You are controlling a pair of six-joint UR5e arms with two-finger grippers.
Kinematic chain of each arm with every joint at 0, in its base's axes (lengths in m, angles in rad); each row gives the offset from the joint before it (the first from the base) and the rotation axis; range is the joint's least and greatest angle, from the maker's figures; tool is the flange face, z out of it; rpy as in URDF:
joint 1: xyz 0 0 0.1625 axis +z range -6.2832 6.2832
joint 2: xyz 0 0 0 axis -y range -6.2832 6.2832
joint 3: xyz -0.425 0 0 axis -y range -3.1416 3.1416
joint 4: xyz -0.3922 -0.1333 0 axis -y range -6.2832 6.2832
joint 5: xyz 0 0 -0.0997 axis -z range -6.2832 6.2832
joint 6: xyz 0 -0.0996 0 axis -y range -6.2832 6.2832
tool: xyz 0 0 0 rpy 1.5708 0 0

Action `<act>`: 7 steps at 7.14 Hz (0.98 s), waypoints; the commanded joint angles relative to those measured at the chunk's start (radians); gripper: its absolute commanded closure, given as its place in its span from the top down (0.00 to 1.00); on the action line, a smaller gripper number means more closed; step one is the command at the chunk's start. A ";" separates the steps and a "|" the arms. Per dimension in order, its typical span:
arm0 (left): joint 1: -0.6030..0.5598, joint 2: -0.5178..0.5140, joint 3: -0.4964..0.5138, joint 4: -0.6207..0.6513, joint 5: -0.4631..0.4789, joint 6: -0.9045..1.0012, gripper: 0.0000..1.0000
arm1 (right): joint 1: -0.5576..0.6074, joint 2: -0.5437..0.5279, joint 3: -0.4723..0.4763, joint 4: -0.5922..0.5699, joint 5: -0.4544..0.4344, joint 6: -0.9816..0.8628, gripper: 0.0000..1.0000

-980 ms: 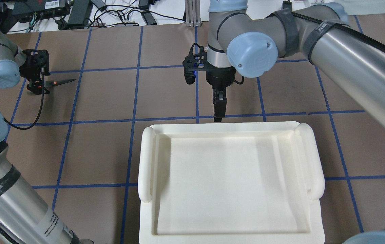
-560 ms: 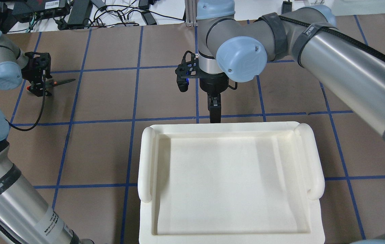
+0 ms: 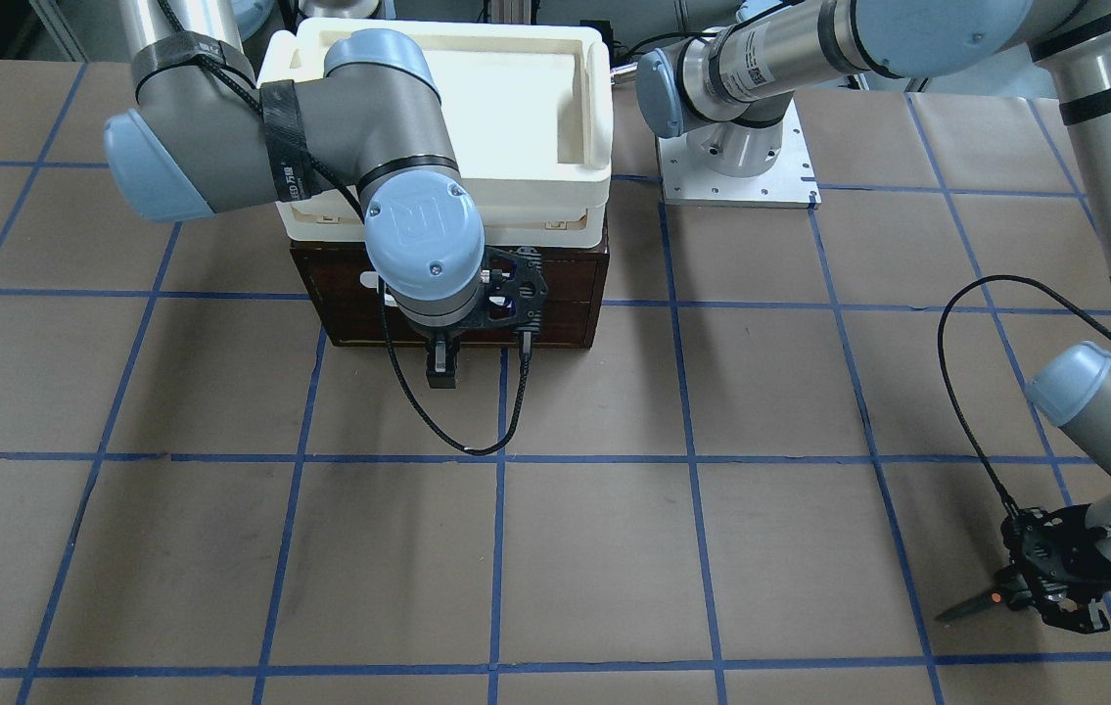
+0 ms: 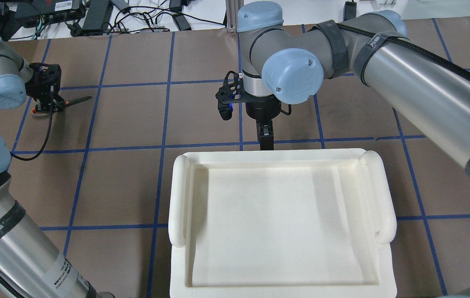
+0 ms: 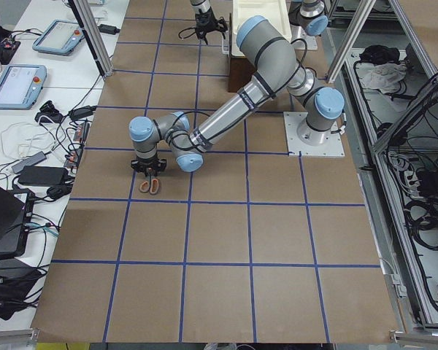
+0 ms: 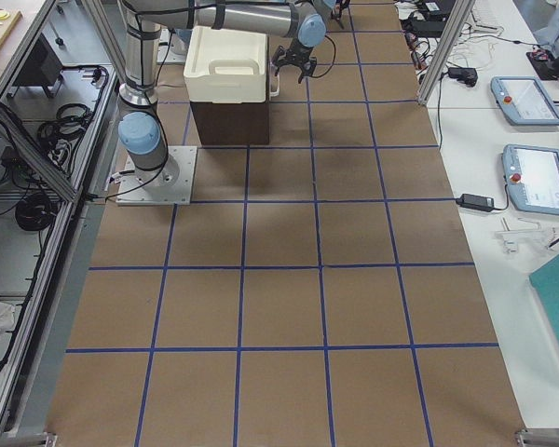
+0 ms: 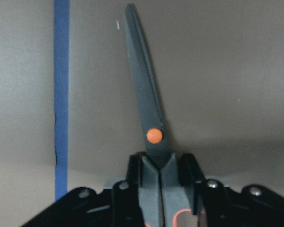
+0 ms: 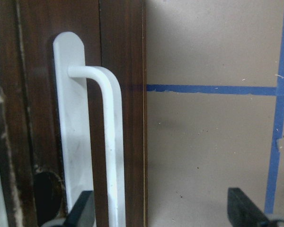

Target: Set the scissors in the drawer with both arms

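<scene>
1. The tabletop (image 3: pixel 614 548) is papered brown and ruled with blue tape (image 3: pixel 497 548). A dark wooden drawer (image 3: pixel 565 304) sits shut in its chest (image 6: pixel 228 123) under a cream tray (image 4: pixel 181 194). The scissors (image 4: pixel 75 99) are well apart from it, out at the robot's far left.
2. Risk at the drawer: in the wrist view the white handle (image 8: pixel 111 142) lies between the spread fingers (image 8: pixel 80 210) of the right claw (image 4: pixel 266 138), but hard by one of them. Closing off-centre could nudge the bar or slip off it.
3. Nothing braces the chest, so a pull may drag chest and tray along instead of sliding the drawer out.
4. Risk at the scissors: the left claw (image 7: pixel 162 172) is still closing on the narrow neck just behind the orange pivot (image 7: pixel 154 135), with the whole blade (image 7: pixel 142 85) sticking out ahead. I judge they could swivel or drop in transit.
5. With the drawer not yet open, bringing the scissors over early leaves nowhere to put them.
6. Right arm: it reaches forward over the tray, wrist bent down, with the claw hanging in front of the drawer — wide open and empty.
7. Left arm: it is stretched out to its own side, wrist turned down, claw low over the tabletop. Whether the scissors are clear of the paper I cannot tell.
</scene>
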 commanded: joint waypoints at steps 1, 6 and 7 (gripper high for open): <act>0.000 0.015 -0.002 -0.010 -0.011 0.010 0.00 | 0.002 -0.001 0.026 -0.013 0.000 -0.002 1.00; -0.049 0.240 -0.001 -0.297 -0.014 -0.001 0.00 | 0.006 0.001 0.042 -0.028 0.000 -0.007 1.00; -0.049 0.274 -0.001 -0.340 -0.015 -0.011 0.00 | 0.006 0.002 0.042 -0.039 0.000 -0.007 1.00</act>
